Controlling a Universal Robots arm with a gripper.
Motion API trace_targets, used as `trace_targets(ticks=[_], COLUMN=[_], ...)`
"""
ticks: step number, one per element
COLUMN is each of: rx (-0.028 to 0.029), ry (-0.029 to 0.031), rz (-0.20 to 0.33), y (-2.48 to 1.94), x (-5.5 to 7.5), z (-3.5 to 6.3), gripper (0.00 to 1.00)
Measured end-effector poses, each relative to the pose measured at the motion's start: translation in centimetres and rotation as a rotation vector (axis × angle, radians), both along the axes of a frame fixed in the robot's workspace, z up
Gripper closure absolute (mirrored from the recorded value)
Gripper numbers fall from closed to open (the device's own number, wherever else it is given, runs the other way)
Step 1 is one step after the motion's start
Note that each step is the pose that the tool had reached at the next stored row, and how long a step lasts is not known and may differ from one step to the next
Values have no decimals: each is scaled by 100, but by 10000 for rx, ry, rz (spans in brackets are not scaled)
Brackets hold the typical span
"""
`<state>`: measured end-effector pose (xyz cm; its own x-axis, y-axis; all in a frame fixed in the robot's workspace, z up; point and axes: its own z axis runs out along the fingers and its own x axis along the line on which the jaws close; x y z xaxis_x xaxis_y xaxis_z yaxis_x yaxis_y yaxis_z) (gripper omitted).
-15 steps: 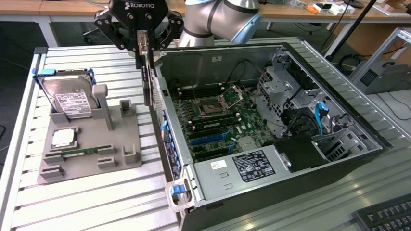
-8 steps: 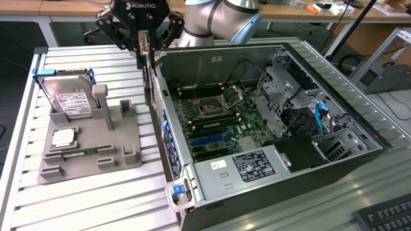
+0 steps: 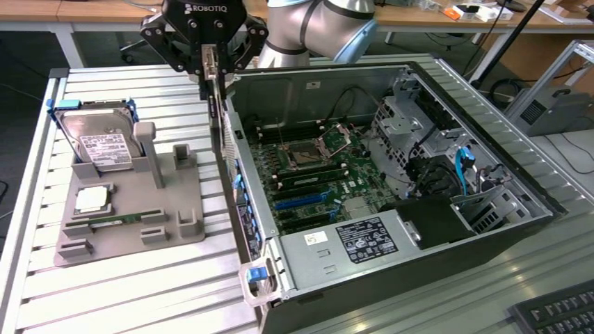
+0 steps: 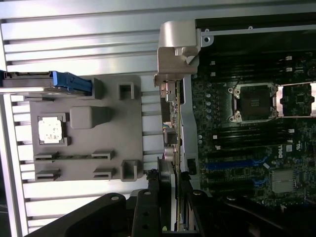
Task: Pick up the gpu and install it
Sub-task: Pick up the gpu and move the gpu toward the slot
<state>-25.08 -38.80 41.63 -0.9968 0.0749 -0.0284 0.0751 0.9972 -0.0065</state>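
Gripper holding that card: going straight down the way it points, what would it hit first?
The gripper, shut on the gpu, points down, so the card's lower end leads. It would likely meet the computer case's side wall first, though depth is unclear.

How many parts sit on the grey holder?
3. The hard drive stands upright at the holder's far end; the CPU lies flat just in front of it; the RAM stick lies in a slot nearer the camera. None seems hidden.
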Motion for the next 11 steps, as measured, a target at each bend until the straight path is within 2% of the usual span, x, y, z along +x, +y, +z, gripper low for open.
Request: trace_targets(ticks=[11], rx=[-15], ry=[0], rz=[-1], y=[0], x=[46], z=[-2], gripper=[73])
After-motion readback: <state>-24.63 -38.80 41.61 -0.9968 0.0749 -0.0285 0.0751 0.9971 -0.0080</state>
